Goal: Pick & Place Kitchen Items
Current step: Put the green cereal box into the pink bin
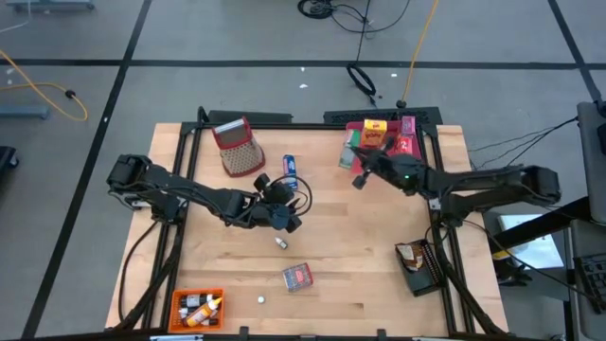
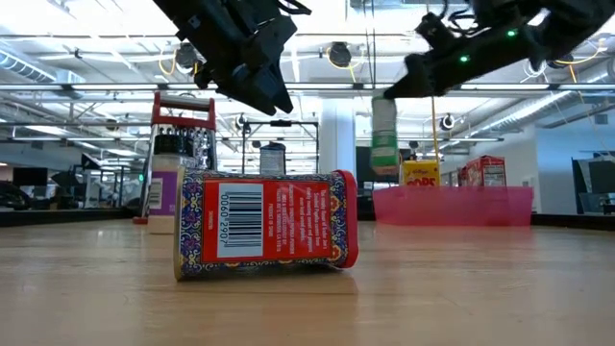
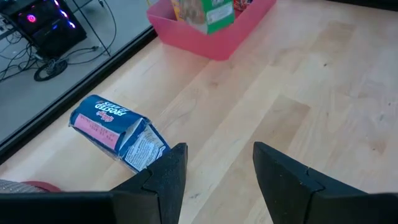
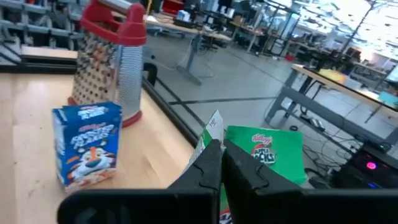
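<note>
The wooden table (image 1: pixel 360 256) carries a pink tray (image 1: pixel 386 139) at its far right, an orange tray (image 1: pixel 196 310) at the near left corner and a black tray (image 1: pixel 418 265) at the near right edge. Only the high view takes in all three trays. The low view alone shows the barcode side of the red box (image 2: pixel 265 225), lying on its side in the near middle of the table. The red-topped grater (image 1: pixel 239 147) stands at the far left of the table, just beside the blue Frosted Flakes box (image 1: pixel 291 169); the right wrist view shows that box upright, while the left wrist view shows its top flap open.

The right gripper (image 1: pixel 361 176) hangs at the near left edge of the pink tray, its fingers pressed together on the upper edge of a green Apple Jacks box (image 4: pixel 270 158). In the low view that box dangles above the left end of the tray. A yellow cereal box (image 2: pixel 420 174) stands inside the tray.

The left gripper (image 1: pixel 287 220) hovers over the table's middle with its fingers parted and nothing between them. The blue box lies beyond and to one side of the fingertips, not touching. A small bottle (image 1: pixel 280 242) lies on the wood just beside this gripper, and a tiny white piece (image 1: pixel 261 298) lies nearer the front edge.
</note>
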Robot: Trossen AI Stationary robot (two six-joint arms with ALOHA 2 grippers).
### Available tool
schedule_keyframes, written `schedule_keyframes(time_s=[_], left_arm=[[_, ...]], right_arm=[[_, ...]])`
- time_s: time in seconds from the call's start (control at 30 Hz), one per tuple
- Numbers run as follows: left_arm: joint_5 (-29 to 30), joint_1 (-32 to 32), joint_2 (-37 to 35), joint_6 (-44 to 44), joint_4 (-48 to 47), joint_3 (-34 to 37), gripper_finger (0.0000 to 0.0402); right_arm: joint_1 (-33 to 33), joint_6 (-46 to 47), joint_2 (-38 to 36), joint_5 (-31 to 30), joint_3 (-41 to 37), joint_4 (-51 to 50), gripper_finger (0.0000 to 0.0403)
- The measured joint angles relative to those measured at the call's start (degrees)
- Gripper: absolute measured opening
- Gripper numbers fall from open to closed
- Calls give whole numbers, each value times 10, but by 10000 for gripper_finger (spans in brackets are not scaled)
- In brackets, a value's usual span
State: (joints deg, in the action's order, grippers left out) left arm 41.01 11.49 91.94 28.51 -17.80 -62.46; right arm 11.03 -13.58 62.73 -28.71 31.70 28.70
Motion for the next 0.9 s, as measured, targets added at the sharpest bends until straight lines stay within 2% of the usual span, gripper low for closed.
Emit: schedule_keyframes(time_s=[0.23,0.4,0.9], left_arm=[[0,0,0,1,1,0,186],[0,0,0,2,1,0,186],[0,0,0,-1,7,0,186]], right_arm=[[43,1,-90,0,-63,-4,0],[80,-9,-128,2,-93,-4,0],[179,-37,-138,4,-121,-45,0]])
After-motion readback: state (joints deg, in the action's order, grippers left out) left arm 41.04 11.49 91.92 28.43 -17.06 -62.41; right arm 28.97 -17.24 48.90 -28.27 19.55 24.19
